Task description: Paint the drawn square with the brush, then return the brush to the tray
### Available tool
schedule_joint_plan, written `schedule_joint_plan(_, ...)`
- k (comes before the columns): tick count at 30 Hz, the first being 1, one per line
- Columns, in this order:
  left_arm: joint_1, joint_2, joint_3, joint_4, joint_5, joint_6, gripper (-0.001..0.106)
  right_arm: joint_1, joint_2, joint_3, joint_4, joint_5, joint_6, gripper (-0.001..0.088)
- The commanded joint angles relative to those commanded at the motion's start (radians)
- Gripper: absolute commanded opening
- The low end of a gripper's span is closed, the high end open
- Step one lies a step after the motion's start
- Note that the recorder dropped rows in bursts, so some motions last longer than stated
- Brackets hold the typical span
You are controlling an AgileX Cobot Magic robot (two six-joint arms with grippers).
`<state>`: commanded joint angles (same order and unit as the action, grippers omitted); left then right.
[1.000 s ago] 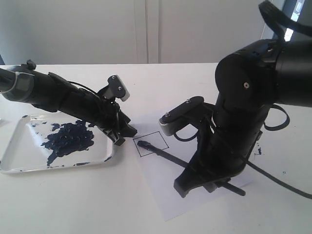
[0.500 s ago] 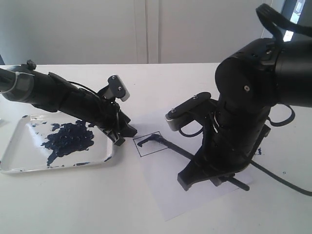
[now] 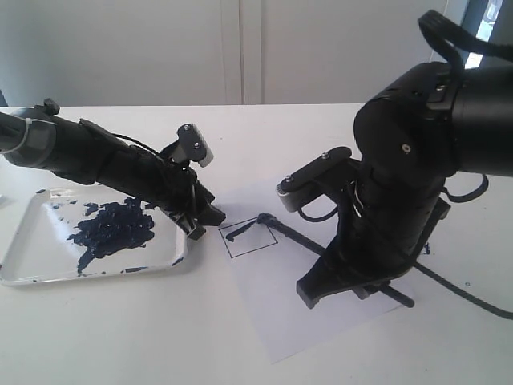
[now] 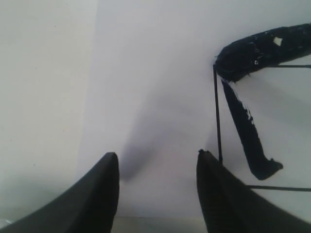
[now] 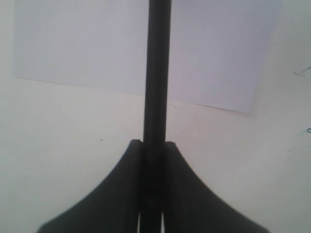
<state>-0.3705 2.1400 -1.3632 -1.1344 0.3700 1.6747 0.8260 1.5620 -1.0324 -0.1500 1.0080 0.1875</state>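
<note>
The drawn square [image 3: 250, 239] is a thin black outline on the white paper, with one short navy stroke [image 3: 238, 233] inside it. In the left wrist view the square [image 4: 284, 126] shows that stroke [image 4: 248, 131] running from its corner. The brush [image 3: 300, 239] is a long black stick, and its paint-soaked tip [image 3: 264, 218] rests at the square's far right corner. My right gripper [image 3: 346, 273] is shut on the brush shaft [image 5: 157, 73], fingers [image 5: 127, 184] pressed against both sides. My left gripper [image 3: 207, 223] is open and holds nothing, resting low between the tray [image 3: 32, 249] and the square.
The white paper sheet [image 3: 288, 321] lies at an angle under the right arm. The tray carries a big navy paint blotch [image 3: 112, 228]. Small navy specks [image 3: 425, 249] mark the table right of the paper. A pale wall stands behind the table.
The brush tip swept from the square's left side toward its far right corner, leaving a navy stroke inside. The right arm shifted slightly right. The left arm stayed still.
</note>
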Motion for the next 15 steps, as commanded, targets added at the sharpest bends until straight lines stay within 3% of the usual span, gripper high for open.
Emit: schedule_joint_plan(15, 0.000, 0.000, 0.000, 0.000, 0.000, 0.000, 0.054, 0.000, 0.015, 0.000, 0.156, -0.020, -0.092, 0.0000)
